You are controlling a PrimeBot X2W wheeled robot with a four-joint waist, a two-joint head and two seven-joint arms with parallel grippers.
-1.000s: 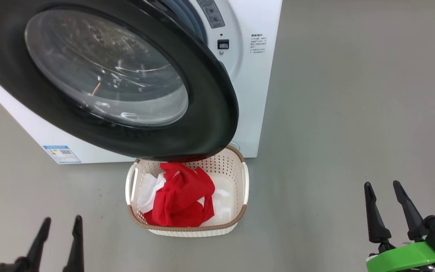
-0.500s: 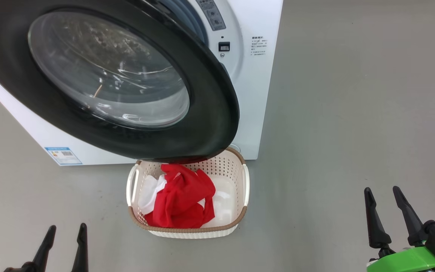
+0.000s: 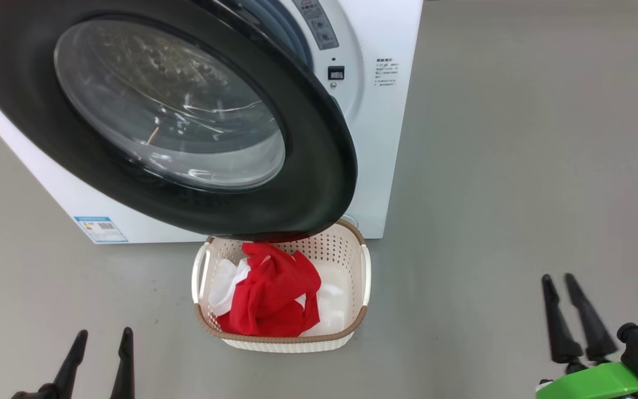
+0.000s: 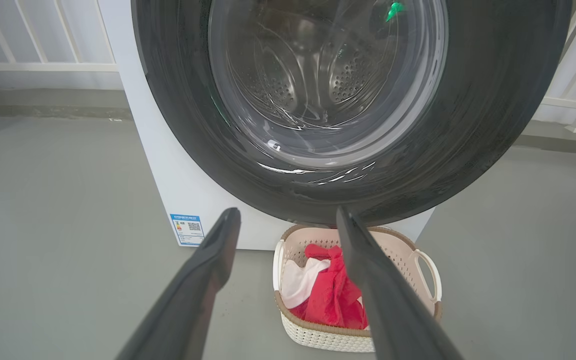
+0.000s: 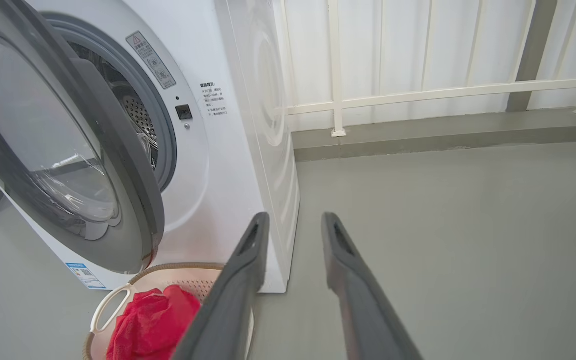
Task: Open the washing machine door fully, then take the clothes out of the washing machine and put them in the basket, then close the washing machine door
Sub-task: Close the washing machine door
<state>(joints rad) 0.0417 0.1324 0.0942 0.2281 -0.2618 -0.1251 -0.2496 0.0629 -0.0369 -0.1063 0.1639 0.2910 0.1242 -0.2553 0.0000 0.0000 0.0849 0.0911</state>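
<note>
at lower left, the left claw (image 3: 104, 331) stood wide open and empty. the left wrist view looked through the glass of the washing machine door (image 4: 493, 100) to the perforated drum (image 4: 348, 80). red clothes (image 3: 274, 293) with a white piece lay bunched in the cream basket (image 3: 364, 310), beneath the door's black rim, just before the washing machine (image 3: 377, 144). the right wrist view caught the door ajar, with the grey gasket (image 5: 168, 145) behind it. the right claw (image 3: 557, 277) was narrower, fingers apart, holding nothing.

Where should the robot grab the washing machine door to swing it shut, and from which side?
Best guess: grip the washing machine door at the free edge of its black rim, which stands off the washing machine front on the robot's right. Approach from that side with the right claw; the bulging glass gives no hold.
</note>
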